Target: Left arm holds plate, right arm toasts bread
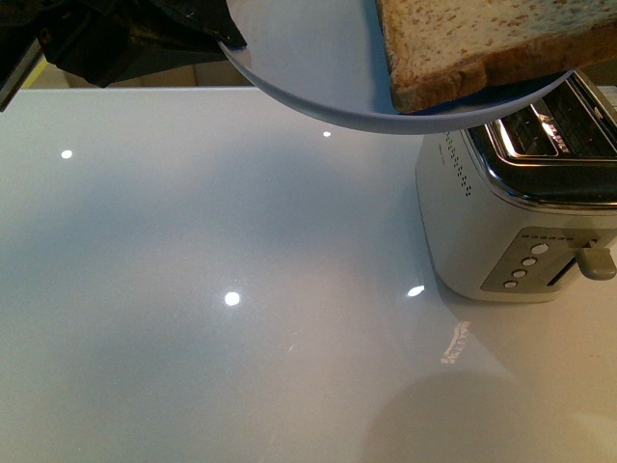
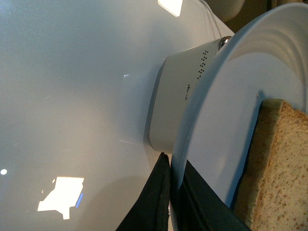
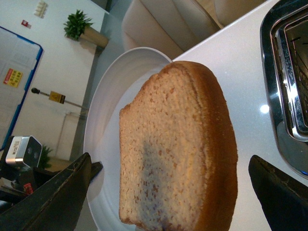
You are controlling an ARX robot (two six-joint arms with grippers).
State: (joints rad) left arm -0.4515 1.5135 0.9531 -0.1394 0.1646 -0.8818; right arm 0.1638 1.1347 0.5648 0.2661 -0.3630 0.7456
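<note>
The pale blue-grey plate (image 1: 308, 58) is held tilted in the air above the table, next to the toaster. My left gripper (image 1: 227, 39) is shut on its rim; the left wrist view shows the black jaws pinching the plate's edge (image 2: 175, 178). The wholemeal bread slice (image 1: 482, 39) lies on the plate (image 2: 231, 96), also seen in the left wrist view (image 2: 279, 168). In the right wrist view my right gripper (image 3: 169, 166) is open, one finger (image 3: 62, 192) on each side of the bread (image 3: 173, 154), not touching it. The plate (image 3: 106, 125) lies behind the slice.
A white and chrome toaster (image 1: 511, 222) stands at the right on the glossy white table (image 1: 193, 289), its slots (image 3: 288, 72) open upward and its lever (image 1: 596, 262) at the front. It sits just below the plate's edge (image 2: 178, 96). Chairs and a plant (image 3: 77, 24) stand beyond.
</note>
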